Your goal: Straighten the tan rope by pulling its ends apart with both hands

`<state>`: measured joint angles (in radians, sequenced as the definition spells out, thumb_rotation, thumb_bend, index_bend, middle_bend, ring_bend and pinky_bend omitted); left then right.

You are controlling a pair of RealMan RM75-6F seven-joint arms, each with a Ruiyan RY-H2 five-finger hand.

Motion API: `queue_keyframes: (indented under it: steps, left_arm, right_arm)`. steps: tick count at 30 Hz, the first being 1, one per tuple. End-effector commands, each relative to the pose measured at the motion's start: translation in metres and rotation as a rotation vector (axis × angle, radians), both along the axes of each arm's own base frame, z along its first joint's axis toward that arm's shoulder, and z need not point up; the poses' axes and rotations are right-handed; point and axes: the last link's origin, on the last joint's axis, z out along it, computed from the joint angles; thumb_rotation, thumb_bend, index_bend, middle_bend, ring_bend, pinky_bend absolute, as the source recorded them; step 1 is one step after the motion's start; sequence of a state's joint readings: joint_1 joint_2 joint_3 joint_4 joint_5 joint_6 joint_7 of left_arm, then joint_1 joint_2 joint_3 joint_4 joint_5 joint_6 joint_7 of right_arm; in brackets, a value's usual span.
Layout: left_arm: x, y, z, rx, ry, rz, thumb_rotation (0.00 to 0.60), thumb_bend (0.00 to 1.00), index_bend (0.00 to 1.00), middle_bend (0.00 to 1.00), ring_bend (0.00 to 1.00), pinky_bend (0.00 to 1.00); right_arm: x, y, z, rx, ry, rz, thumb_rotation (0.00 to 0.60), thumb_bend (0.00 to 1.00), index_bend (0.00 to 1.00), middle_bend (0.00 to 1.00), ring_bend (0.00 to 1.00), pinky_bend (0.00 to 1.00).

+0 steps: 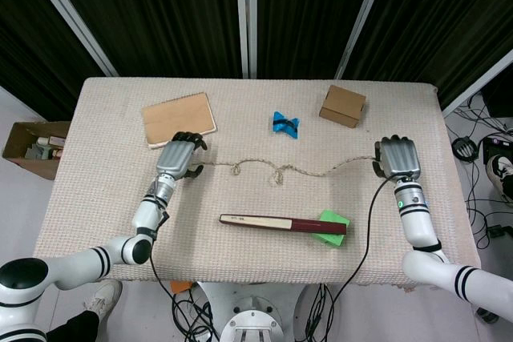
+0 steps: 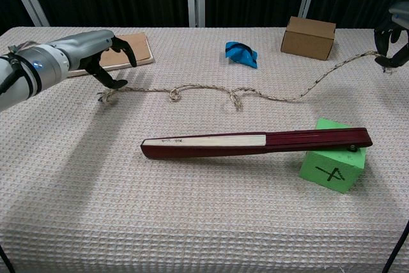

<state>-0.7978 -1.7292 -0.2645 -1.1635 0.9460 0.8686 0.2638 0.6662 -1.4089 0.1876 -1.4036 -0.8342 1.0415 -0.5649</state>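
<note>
The tan rope [image 1: 280, 171] lies across the middle of the table with two small loops and some waves in it. My left hand [image 1: 178, 156] is at its left end. The fingers [image 2: 117, 82] are still open at the rope just inside the frayed tip [image 2: 103, 98], which rests on the cloth. My right hand [image 1: 398, 158] holds the right end. In the chest view the rope [image 2: 300, 96] rises off the table toward that hand [image 2: 394, 36] at the frame's right edge, where the hand is partly cut off.
A dark red folded fan [image 1: 282, 223] lies in front of the rope, its riveted end resting on a green cube [image 2: 332, 167]. Behind the rope are a tan notebook [image 1: 178, 118], a blue wrapper [image 1: 284, 124] and a small cardboard box [image 1: 342, 106]. The table's right edge [image 1: 457, 190] runs close to my right hand.
</note>
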Motion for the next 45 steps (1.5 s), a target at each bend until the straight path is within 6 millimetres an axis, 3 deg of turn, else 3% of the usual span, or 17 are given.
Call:
queue_keyframes:
  steps: [1, 21, 45]
  left_arm:
    - [-0.001, 0.000, -0.002, -0.003, 0.008, -0.003, 0.600, 0.35, 0.37, 0.17, 0.11, 0.11]
    - [-0.014, 0.006, -0.035, 0.011, 0.074, 0.031, 0.600, 0.37, 0.45, 0.17, 0.11, 0.11]
    - [-0.016, 0.010, -0.035, 0.022, 0.082, 0.030, 0.600, 0.39, 0.55, 0.19, 0.11, 0.11]
  right_arm:
    - [0.000, 0.000, -0.001, 0.002, 0.000, -0.001, 0.600, 0.46, 0.63, 0.46, 0.30, 0.44]
    - [-0.002, -0.001, 0.003, -0.016, -0.008, -0.008, 0.600, 0.46, 0.63, 0.45, 0.30, 0.43]
    - [-0.005, -0.001, 0.004, -0.029, -0.004, -0.025, 0.600, 0.46, 0.63, 0.46, 0.30, 0.43]
